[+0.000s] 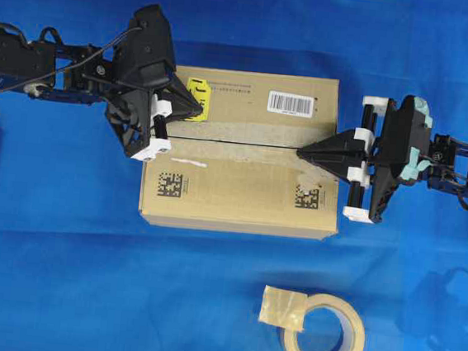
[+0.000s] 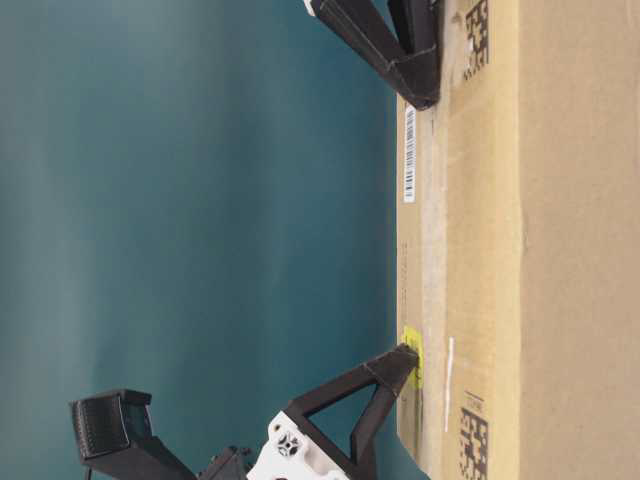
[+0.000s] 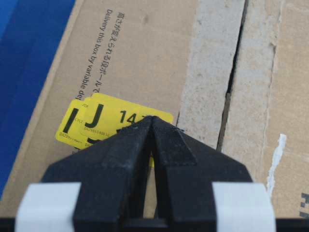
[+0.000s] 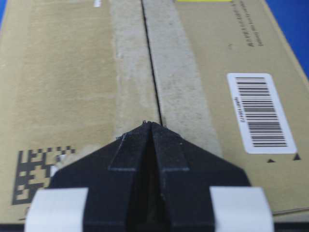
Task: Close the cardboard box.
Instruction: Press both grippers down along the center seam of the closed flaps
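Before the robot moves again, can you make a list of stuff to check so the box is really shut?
1. Top flaps of the cardboard box lie flat: ok.
2. Flaps meet along the middle seam: ok, only a thin dark gap.
3. Left gripper jaws shut, tip on the yellow sticker: ok.
4. Right gripper jaws shut, tip at the seam: ok.
5. Tape roll lies apart from the box: ok.
6. Seam taped: not ok, no fresh tape visible.
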